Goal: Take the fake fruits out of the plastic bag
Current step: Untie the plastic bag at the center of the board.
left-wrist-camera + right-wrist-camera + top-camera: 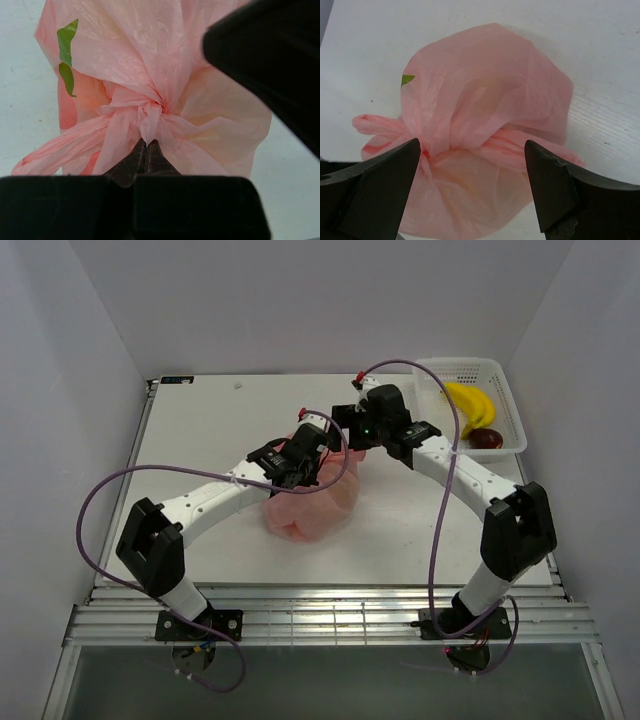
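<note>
The pink plastic bag (300, 512) lies tied in a knot at the middle of the table. A green leaf print (67, 42) shows on its side. My left gripper (146, 143) is shut on a flap of plastic just below the knot (150, 111). My right gripper (472, 165) hangs open over the bag (485, 85), one finger (395, 170) on each side of the knot, neither clearly touching it. The fake fruits are hidden inside the bag; only a faint yellowish tint (475, 190) shows through the film.
A white perforated basket (505, 380) stands at the far right with yellow bananas (472, 402) and a dark red fruit (487, 438) in it. The right gripper's dark body (270, 60) looms close over the bag in the left wrist view.
</note>
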Robot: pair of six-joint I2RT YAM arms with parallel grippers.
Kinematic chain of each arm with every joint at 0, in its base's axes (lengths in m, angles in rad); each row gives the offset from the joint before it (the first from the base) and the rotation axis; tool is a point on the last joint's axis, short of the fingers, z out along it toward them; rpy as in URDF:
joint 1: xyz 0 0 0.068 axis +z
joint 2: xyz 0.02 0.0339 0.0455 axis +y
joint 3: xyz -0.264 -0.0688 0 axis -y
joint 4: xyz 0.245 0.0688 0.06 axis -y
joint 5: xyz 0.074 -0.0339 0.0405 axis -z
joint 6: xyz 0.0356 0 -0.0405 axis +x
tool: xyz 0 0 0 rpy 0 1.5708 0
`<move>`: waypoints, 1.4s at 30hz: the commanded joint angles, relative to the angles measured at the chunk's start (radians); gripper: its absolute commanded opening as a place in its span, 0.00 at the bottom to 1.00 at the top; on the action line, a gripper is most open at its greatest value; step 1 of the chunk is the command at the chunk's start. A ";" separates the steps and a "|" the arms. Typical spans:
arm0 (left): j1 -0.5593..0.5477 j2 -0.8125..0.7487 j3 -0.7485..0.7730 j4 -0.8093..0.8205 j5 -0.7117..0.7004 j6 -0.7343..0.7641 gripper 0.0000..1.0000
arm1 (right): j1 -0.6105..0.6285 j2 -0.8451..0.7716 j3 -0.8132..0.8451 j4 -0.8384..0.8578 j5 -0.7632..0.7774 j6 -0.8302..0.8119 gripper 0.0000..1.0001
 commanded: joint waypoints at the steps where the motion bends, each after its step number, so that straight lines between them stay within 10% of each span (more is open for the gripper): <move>1: -0.004 -0.091 -0.047 0.076 0.027 0.004 0.00 | 0.013 0.080 0.044 0.122 0.002 0.179 0.90; 19: -0.004 -0.191 -0.183 0.222 0.134 0.045 0.00 | 0.102 0.164 0.021 0.209 -0.045 0.238 0.99; 21: -0.004 -0.189 -0.186 0.222 0.133 0.045 0.00 | 0.109 0.164 0.013 0.209 -0.038 0.237 0.81; 22: -0.004 -0.186 -0.186 0.222 0.131 0.045 0.00 | 0.109 0.166 0.013 0.209 -0.035 0.237 0.51; 27: -0.004 -0.201 -0.193 0.224 0.134 0.044 0.00 | 0.108 0.202 0.080 0.146 0.033 0.232 0.08; 42: 0.107 -0.379 -0.301 0.151 -0.055 -0.056 0.00 | -0.265 0.025 -0.050 0.117 0.186 0.141 0.08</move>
